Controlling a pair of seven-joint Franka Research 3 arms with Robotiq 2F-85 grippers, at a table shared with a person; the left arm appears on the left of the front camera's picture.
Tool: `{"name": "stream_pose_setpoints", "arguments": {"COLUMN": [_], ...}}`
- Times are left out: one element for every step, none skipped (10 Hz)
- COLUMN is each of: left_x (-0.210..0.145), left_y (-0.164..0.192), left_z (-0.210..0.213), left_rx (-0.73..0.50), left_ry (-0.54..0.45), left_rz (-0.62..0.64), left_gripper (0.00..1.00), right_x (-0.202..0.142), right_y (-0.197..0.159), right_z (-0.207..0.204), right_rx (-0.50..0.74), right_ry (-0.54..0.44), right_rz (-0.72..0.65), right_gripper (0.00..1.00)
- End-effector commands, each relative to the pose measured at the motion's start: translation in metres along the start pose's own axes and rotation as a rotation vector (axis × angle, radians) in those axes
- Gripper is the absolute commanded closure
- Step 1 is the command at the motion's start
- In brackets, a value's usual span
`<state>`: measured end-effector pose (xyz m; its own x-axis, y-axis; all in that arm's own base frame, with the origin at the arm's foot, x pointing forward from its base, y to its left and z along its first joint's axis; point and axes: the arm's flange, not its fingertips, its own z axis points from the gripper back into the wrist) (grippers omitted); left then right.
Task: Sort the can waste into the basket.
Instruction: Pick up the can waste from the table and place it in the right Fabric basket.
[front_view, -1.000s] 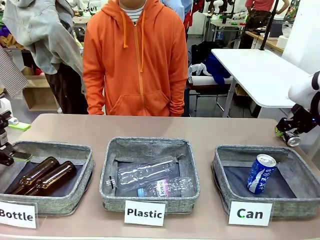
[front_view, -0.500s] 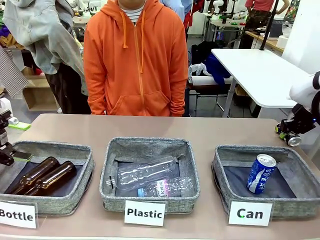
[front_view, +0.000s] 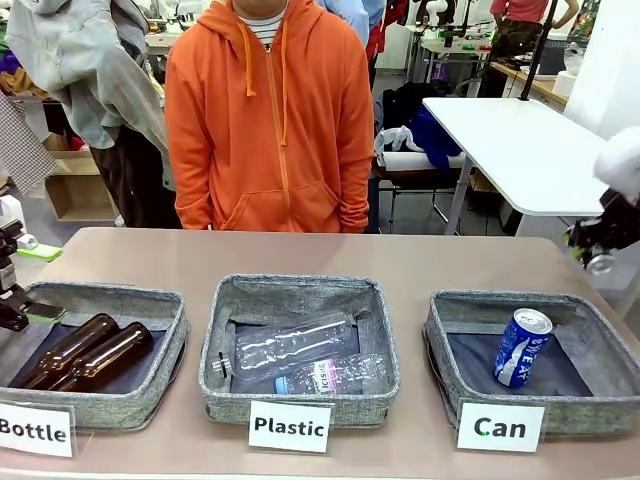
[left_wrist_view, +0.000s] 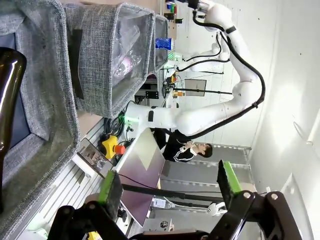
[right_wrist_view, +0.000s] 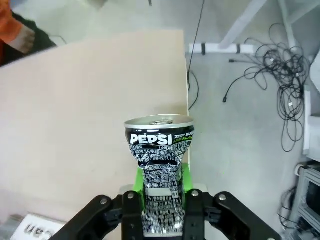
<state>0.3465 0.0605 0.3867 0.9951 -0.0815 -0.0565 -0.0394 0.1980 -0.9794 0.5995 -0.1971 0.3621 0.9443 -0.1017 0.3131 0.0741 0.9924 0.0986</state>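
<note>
A blue and white can (front_view: 521, 347) leans inside the grey basket (front_view: 590, 412) signed "Can" at the right. My right gripper (front_view: 598, 250) hangs above the table's far right edge, beyond that basket, shut on a black crumpled Pepsi can (right_wrist_view: 160, 170) whose silver top (front_view: 600, 264) points outward. In the right wrist view the green pads (right_wrist_view: 138, 192) press the can's sides over the table corner and floor. My left gripper (left_wrist_view: 167, 182) is open with nothing between its fingers, well above the table's left by the "Bottle" basket (front_view: 150, 385).
The middle basket (front_view: 220, 385) signed "Plastic" holds clear bottles (front_view: 290, 345). Brown glass bottles (front_view: 85, 355) lie in the left basket. A person in an orange hoodie (front_view: 270, 115) stands at the far side. Cables (right_wrist_view: 287, 75) lie on the floor past the table's edge.
My right gripper has lifted the black can up and to the right, away from the table's edge. The left arm and the baskets are unchanged.
</note>
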Motion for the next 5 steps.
{"name": "stream_pose_setpoints", "arguments": {"left_x": [0.001, 0.001, 0.001, 0.001, 0.001], "left_y": [-0.001, -0.001, -0.001, -0.001, -0.001], "left_z": [0.000, 0.000, 0.000, 0.000, 0.000], "left_rx": [-0.017, -0.017, -0.017, -0.017, -0.017], "left_ry": [-0.004, -0.004, -0.004, -0.004, -0.004], "left_rz": [-0.022, -0.022, -0.022, -0.022, -0.022], "left_gripper": [0.00, 0.00, 0.00, 0.00, 0.00], "right_x": [-0.027, -0.037, -0.052, -0.069, -0.085], "right_y": [0.031, 0.050, 0.072, 0.096, 0.116], "right_z": [0.080, 0.121, 0.155, 0.184, 0.201], "right_rx": [0.039, 0.137, 0.194, 0.275, 0.328], "right_ry": [-0.097, -0.105, -0.098, -0.065, -0.033], "right_rz": [-0.014, 0.077, 0.170, 0.250, 0.349], "right_gripper": [1.00, 1.00, 1.00, 1.00, 1.00]}}
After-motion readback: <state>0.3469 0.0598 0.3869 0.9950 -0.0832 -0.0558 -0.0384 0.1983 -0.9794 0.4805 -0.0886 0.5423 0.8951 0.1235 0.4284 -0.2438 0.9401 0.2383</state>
